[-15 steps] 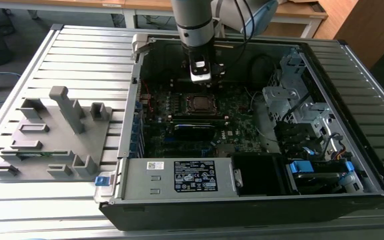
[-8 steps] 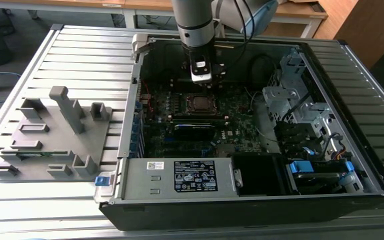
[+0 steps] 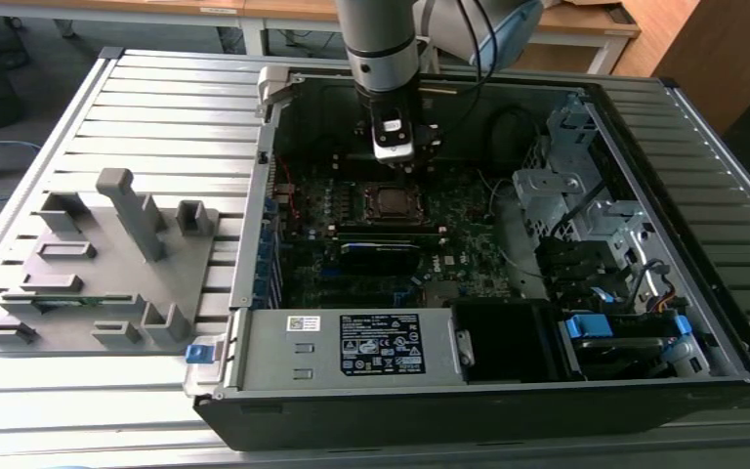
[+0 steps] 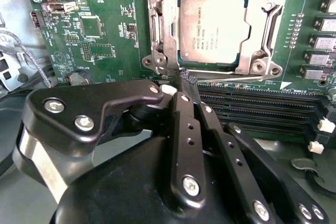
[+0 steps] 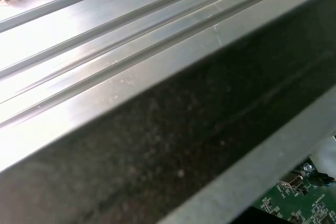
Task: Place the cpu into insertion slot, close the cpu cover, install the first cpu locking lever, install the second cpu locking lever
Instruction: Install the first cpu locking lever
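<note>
In the second wrist view the cpu (image 4: 212, 24) lies flat in the insertion slot (image 4: 155, 4), silver top up. The cpu cover (image 4: 169, 24) is down around it as a silvery frame. One thin locking lever (image 4: 247, 80) runs along the socket edge nearest my fingers, and a second lever (image 4: 273, 22) runs along the adjoining side. My gripper (image 4: 188, 81) is shut, its black tips meeting at the end of the nearer lever; I cannot tell whether they pinch it. In the exterior view the gripper (image 3: 410, 164) hangs just behind the socket (image 3: 389, 200) inside the open computer case.
Black memory slots (image 4: 262, 108) lie beside the socket, close to my fingers. Drive cages and cables (image 3: 584, 205) fill the case toward the exterior view's right. A grey fixture block (image 3: 102, 264) stands outside the case on the left. The case wall (image 5: 131, 77) is close in the first wrist view.
</note>
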Robot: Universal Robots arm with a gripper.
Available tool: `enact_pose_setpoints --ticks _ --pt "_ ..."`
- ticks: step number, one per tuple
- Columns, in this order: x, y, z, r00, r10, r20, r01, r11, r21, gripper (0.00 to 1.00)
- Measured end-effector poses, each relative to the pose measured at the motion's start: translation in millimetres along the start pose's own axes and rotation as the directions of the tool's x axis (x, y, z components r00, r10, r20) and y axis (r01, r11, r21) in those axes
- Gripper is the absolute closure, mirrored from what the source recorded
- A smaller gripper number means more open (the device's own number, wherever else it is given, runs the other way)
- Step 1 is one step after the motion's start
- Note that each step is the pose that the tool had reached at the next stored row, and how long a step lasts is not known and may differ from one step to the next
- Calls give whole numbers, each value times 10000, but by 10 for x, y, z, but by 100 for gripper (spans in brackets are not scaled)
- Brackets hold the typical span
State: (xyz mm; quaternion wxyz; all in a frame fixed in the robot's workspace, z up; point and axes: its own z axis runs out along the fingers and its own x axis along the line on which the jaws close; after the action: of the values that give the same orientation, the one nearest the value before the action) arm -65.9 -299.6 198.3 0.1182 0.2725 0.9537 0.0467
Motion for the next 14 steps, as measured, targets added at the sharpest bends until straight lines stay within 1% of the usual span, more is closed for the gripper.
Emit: enact_pose_setpoints --ticks 8,9,10,11,14 --pt "1 5 -8 9998 203 -4 -203 9998 -14 89" --pt "1 5 -8 9997 235 -13 -235 9997 -29 89" --pt "3 5 -9 9996 267 -27 -268 9996 -52 89" --pt "4 4 -8 9995 301 -55 -302 9995 -98 89" --pt "6 4 -9 9990 406 -195 -412 9987 -307 89"
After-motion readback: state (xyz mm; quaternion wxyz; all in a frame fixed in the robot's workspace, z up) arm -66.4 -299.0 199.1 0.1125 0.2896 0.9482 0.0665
